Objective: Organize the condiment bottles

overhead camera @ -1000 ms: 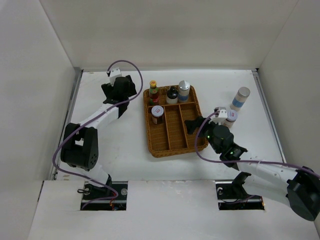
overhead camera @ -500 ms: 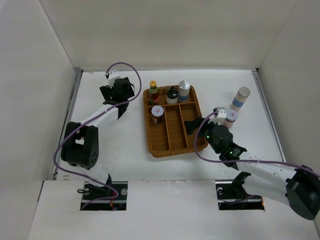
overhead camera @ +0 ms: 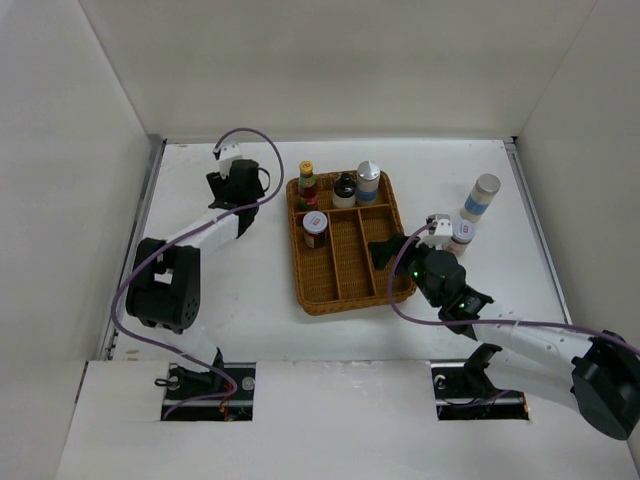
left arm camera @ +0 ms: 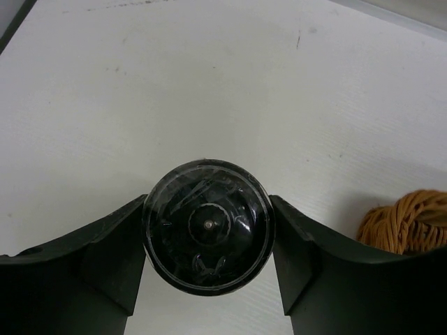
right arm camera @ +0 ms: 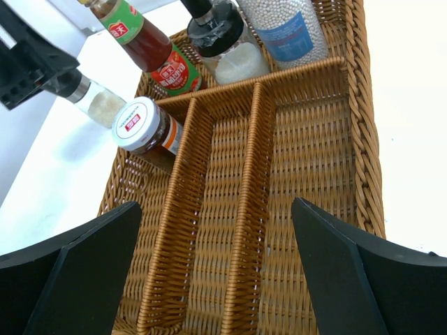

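Observation:
My left gripper (left arm camera: 207,204) is shut on a small shaker with a dark round cap (left arm camera: 207,241), both fingers touching it. That shaker (right arm camera: 98,102) stands on the table just left of the wicker tray (overhead camera: 372,289). The tray's far row holds a yellow-capped red-green bottle (overhead camera: 307,185), a dark bottle (overhead camera: 344,188) and a grey-lidded shaker (overhead camera: 368,181). A white-lidded jar (overhead camera: 315,228) stands in the left compartment. My right gripper (right arm camera: 220,279) hovers open above the tray's long compartments with nothing between its fingers. A blue-banded white cylinder (overhead camera: 480,198) and a white-lidded jar (overhead camera: 460,235) stand right of the tray.
White walls close in the table on the left, far and right sides. The tray's corner (left arm camera: 408,225) shows close to my left gripper. The right arm stretches from the near right base across to the tray's right rim (right arm camera: 363,125).
The left gripper's fingers have closed onto the dark-capped shaker, and its wrist shifted slightly. The right arm has stayed still and open.

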`<state>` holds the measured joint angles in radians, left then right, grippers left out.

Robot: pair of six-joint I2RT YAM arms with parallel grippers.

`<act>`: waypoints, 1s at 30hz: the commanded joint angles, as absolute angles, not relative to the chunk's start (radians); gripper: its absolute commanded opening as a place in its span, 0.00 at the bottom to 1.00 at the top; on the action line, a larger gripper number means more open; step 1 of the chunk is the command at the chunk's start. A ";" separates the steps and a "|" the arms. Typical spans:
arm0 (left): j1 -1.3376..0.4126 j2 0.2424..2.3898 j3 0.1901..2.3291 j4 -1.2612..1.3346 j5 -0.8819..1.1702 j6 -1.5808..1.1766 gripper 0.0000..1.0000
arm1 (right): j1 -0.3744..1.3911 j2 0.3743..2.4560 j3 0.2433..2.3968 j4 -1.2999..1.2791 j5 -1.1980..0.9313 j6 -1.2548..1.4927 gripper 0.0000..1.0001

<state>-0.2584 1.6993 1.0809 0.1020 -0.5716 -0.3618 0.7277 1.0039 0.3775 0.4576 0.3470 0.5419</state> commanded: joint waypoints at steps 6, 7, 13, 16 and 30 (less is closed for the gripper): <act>-0.474 1.277 0.925 0.094 -0.603 -0.333 0.40 | 0.734 0.986 0.387 0.520 0.339 0.540 0.95; -0.516 1.231 0.916 0.060 -0.604 -0.333 0.40 | 0.735 0.988 0.390 0.517 0.339 0.540 0.95; -0.754 1.088 0.894 -0.119 -0.644 -0.353 0.39 | 0.737 0.999 0.393 0.515 0.351 0.537 0.70; -0.841 1.081 0.894 -0.161 -0.683 -0.354 0.39 | 0.737 0.976 0.390 0.512 0.377 0.535 0.43; -0.953 1.213 0.801 0.118 -0.588 -0.365 0.39 | 0.805 0.853 0.414 0.489 0.295 0.509 0.09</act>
